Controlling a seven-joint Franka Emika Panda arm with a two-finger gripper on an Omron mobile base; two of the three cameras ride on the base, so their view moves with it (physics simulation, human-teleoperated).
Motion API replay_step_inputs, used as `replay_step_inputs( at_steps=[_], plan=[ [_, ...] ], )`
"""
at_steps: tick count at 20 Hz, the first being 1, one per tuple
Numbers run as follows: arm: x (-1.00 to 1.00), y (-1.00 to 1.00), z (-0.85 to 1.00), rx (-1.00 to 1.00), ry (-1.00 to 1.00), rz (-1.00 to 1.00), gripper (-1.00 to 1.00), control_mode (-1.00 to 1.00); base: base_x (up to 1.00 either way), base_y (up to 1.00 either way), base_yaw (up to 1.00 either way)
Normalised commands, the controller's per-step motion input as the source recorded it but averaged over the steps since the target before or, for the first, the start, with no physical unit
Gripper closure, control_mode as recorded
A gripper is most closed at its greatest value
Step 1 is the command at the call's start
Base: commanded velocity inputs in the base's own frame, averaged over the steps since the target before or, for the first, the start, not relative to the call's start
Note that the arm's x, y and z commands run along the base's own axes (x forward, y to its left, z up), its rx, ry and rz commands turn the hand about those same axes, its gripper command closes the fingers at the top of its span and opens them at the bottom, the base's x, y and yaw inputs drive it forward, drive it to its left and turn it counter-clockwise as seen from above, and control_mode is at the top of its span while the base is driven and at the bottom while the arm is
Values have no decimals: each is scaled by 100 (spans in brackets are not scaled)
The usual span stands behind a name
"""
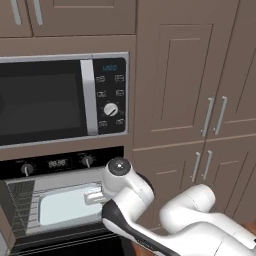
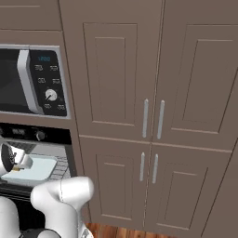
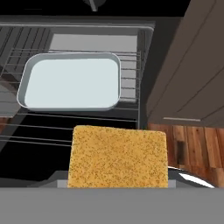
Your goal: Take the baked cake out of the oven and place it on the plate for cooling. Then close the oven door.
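Note:
A golden-brown square cake sits close against the bottom of the hand view and hides the fingertips. My gripper is shut on it, hovering just outside the mouth of the black oven. From the right base view, the gripper shows a tan sliver of cake at its tip. The oven door hangs open, a dark panel below the cake. Inside, a pale empty baking tray rests on the wire rack. The plate is out of view.
A silver-trimmed microwave sits above the oven. Tall brown cabinet doors with bar handles stand to the right, close to the oven's side. Wood floor lies below them. My white arm crosses in front of the oven's lower right.

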Motion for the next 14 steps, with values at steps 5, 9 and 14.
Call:
replay_step_inputs(
  at_steps=[5,9,14],
  plan=[
    [0,0,0,0,0,0,100,100,-17,-47,-7],
    [0,0,0,0,0,0,100,100,1,-69,0],
    [0,0,0,0,0,0,100,100,1,-79,0]
  ],
)
